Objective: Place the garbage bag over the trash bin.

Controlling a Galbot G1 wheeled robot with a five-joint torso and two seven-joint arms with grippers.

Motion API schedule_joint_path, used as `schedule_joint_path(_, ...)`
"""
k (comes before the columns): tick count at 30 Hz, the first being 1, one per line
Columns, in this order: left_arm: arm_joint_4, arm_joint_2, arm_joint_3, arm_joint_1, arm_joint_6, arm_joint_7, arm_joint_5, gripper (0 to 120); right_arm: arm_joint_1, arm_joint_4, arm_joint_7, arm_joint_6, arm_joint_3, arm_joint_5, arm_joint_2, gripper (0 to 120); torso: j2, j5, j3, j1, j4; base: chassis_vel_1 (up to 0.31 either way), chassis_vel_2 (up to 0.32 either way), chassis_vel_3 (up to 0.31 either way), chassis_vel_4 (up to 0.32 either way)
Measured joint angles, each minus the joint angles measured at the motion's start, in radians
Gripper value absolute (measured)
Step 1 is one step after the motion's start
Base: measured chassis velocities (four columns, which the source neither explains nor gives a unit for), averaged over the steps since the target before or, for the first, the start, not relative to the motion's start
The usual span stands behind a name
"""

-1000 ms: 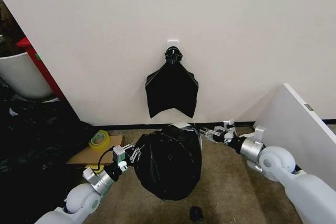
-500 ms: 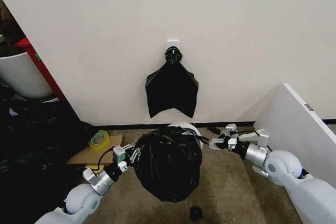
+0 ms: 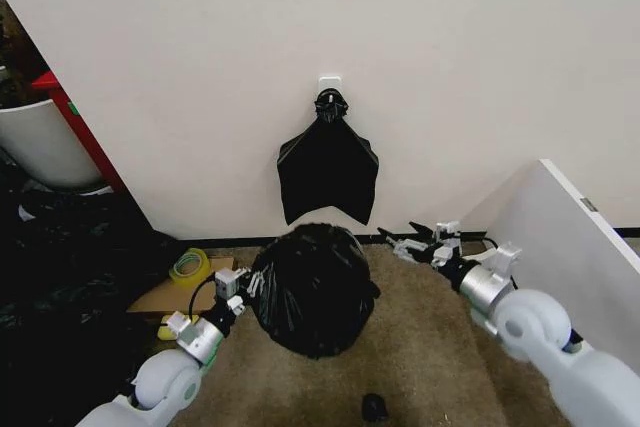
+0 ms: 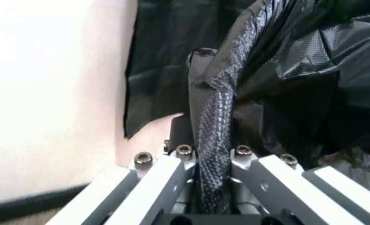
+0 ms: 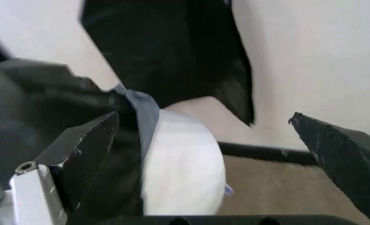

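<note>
carpet by the wall: my left gripper (image 4: 213, 187) pinches the garbage bag (image 3: 312, 287); right gripper (image 5: 203, 154) spread, trash bin (image 5: 181, 164) beyond its fingers.

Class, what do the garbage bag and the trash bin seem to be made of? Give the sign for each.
The garbage bag: thin black plastic film, glossy, crinkled into folds, pinched by the left gripper. The trash bin: probably rigid plastic, smooth cream-white curved wall. The right gripper hovers open nearby.

Black garbage bag (image 3: 315, 287) over white trash bin (image 5: 185, 168).
</note>
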Motion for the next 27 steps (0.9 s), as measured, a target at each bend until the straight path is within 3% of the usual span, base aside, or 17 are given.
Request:
schedule_joint_path(2, -0.019, -0.002, 0.003, -0.001, 0.039, -0.04, -0.012, 1, -0.004, 0.039, 0.073, -0.025, -0.012, -0.005, 0.013, 98, 0.0, 0.0002, 0.0, 0.0, 0.0005, 0.0, 0.0, 0.0, 0.0)
schedule_joint_path(6, -0.077, -0.013, 0.003, 0.008, 0.148, -0.152, -0.048, 1, -0.037, 0.17, 0.211, -0.124, -0.038, -0.009, 0.043, 81, 0.0, 0.0, 0.0, 0.0, 0.0003, 0.0, 0.0, 0.0, 0.0)
schedule_joint_path(7, -0.077, -0.013, 0.003, 0.008, 0.148, -0.152, -0.048, 1, -0.037, 0.17, 0.211, -0.124, -0.038, -0.009, 0.043, 81, 0.0, 0.0, 0.0, 0.0, 0.0003, 0.0, 0.0, 0.0, 0.0)
schedule_joint_path(14, -0.096, -0.076, 0.033, 0.019, 0.221, -0.346, -0.051, 1, -0.057, 0.289, 0.315, -0.218, -0.083, 0.04, 0.088, 52, 0.0, -0.0001, 0.0, 0.0, 0.0006, 0.0, 0.0, 0.0, 0.0)
schedule_joint_path(23, -0.122, -0.125, 0.124, 0.02, 0.217, -0.396, -0.023, 1, 0.012, 0.212, 0.437, -0.337, -0.24, 0.036, 0.18, 19, 0.0, 0.0, 0.0, 0.0, 0.0007, 0.0, 0.0, 0.0, 0.0)
schedule_joint_path(25, -0.123, -0.128, 0.131, 0.019, 0.217, -0.398, -0.021, 1, 0.019, 0.2, 0.446, -0.345, -0.255, 0.031, 0.19, 18, 0.0, -0.0001, 0.0, 0.0, 0.0006, 0.0, 0.0, 0.0, 0.0)
schedule_joint_path(27, -0.123, -0.138, 0.146, 0.017, 0.217, -0.403, -0.01, 1, 0.049, 0.147, 0.479, -0.375, -0.323, -0.007, 0.235, 7, 0.0, 0.0, 0.0, 0.0, 0.0003, 0.0, 0.0, 0.0, 0.0)
